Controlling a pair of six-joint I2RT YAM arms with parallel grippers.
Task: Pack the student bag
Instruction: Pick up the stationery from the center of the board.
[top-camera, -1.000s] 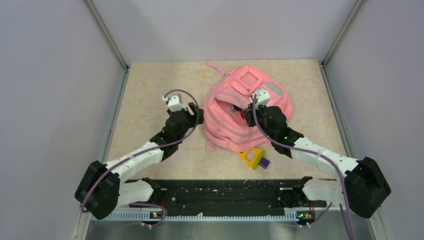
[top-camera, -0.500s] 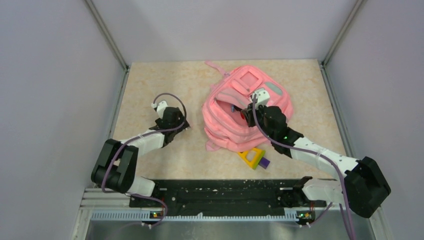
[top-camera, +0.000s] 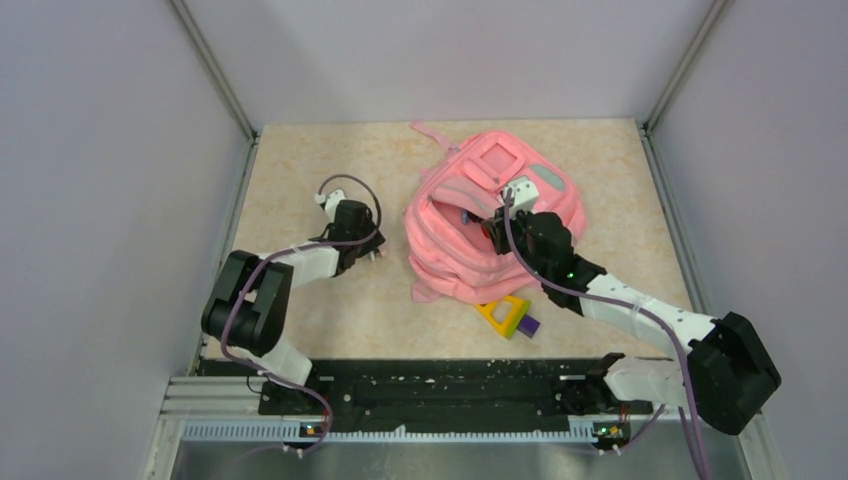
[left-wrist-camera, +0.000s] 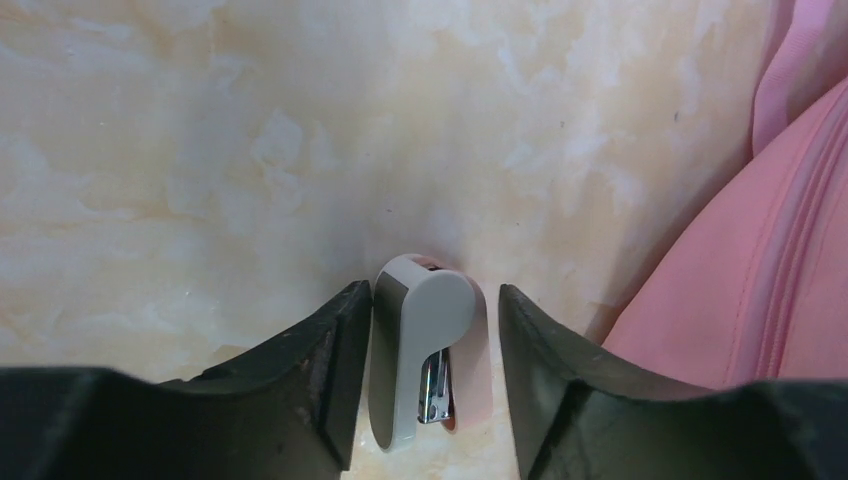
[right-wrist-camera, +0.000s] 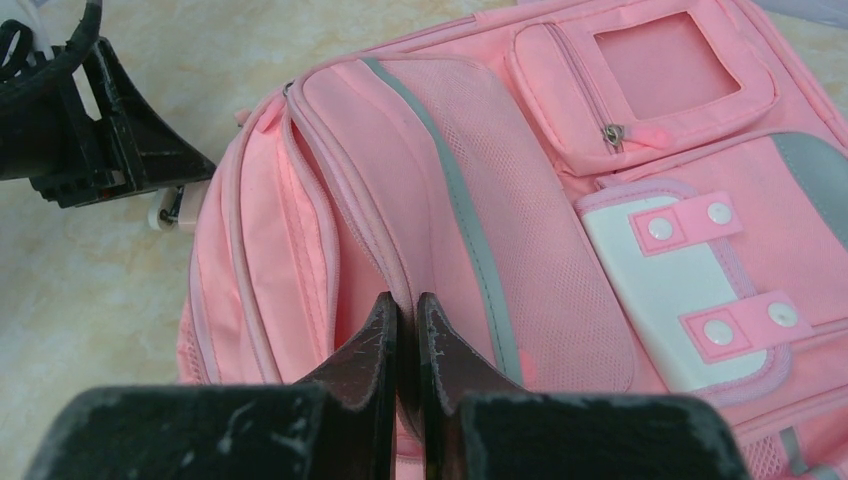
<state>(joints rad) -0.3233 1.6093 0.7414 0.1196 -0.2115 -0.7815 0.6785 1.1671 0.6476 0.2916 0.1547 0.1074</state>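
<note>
— From overhead, where is the student bag (top-camera: 450, 250)?

— Centre of the frame, a little to the right, lying pockets-up on the beige table (top-camera: 300, 160). The right gripper (top-camera: 490, 228) sits on the bag's middle, at its gaping mouth. The left gripper (top-camera: 372, 252) is low over the table, just left of the bag. A yellow-and-purple piece (top-camera: 508, 315) lies just below the bag.

— And the left wrist camera?

— Bottom centre, the left gripper (left-wrist-camera: 430, 300) straddles a small grey-and-white stapler (left-wrist-camera: 415, 350) lying on the table (left-wrist-camera: 200, 150). The jaws are parted. One finger is right against the stapler, and a strip of table shows on the other side. Nothing is gripped. The bag (left-wrist-camera: 760, 280) fills the right edge.

— The right wrist camera?

— The right gripper (right-wrist-camera: 405, 330), bottom centre, is closed to a sliver, pinching a ridge of the bag's pink fabric beside the zip. The bag (right-wrist-camera: 520, 200) takes most of the frame, with a window pocket at upper right and a white pocket with two pink snap tabs at right. The left gripper (right-wrist-camera: 100, 140) shows at upper left, with the stapler (right-wrist-camera: 165, 212) peeping out beneath it, just beside the bag's side.
</note>
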